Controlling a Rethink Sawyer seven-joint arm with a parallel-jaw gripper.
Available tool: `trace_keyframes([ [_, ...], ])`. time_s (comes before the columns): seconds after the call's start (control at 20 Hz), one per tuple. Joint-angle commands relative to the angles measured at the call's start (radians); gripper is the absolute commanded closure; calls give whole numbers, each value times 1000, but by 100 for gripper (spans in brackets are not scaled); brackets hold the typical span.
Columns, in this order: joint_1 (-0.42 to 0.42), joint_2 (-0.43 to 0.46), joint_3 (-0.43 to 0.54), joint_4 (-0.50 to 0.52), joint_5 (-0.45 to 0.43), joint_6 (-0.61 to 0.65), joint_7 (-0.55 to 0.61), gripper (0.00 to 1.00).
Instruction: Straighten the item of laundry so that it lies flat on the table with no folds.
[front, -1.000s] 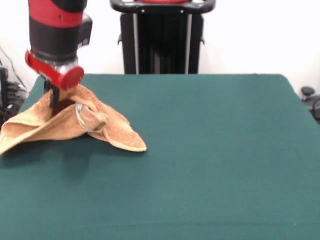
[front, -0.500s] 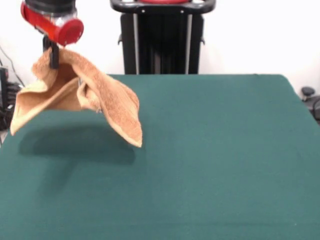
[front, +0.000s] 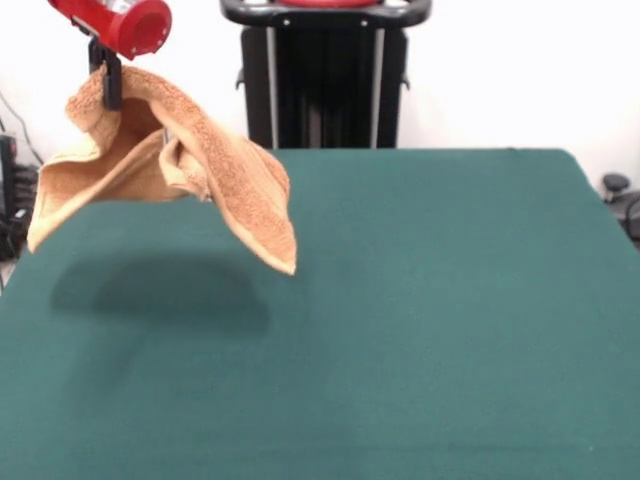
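The orange-tan towel (front: 190, 165) hangs in the air at the upper left of the front view, bunched and folded, clear of the green table (front: 420, 300). Its top is pinched in my gripper (front: 108, 88), which is shut on the cloth just below the red wrist ring. One pointed corner droops to the right and down. Another corner trails out to the left, past the table's left edge. A dark shadow lies on the table under the towel.
A black stand (front: 325, 75) rises behind the table's far edge at centre. Cables and dark equipment (front: 10, 190) sit off the table's left side. A dark object (front: 620, 195) shows beyond the right edge.
My gripper has risen from the table with the towel, which went from resting on the cloth top to hanging fully in the air. It has hardly moved sideways.
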Motion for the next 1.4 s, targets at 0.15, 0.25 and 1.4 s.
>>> trace_keyframes([
  [0.15, 31, 11, 111, 84, 19, 93, -49, 100],
  [0.25, 34, 13, 105, 85, 9, 78, -47, 100],
  [1.4, -26, 278, 112, -14, -40, -360, 29, 100],
])
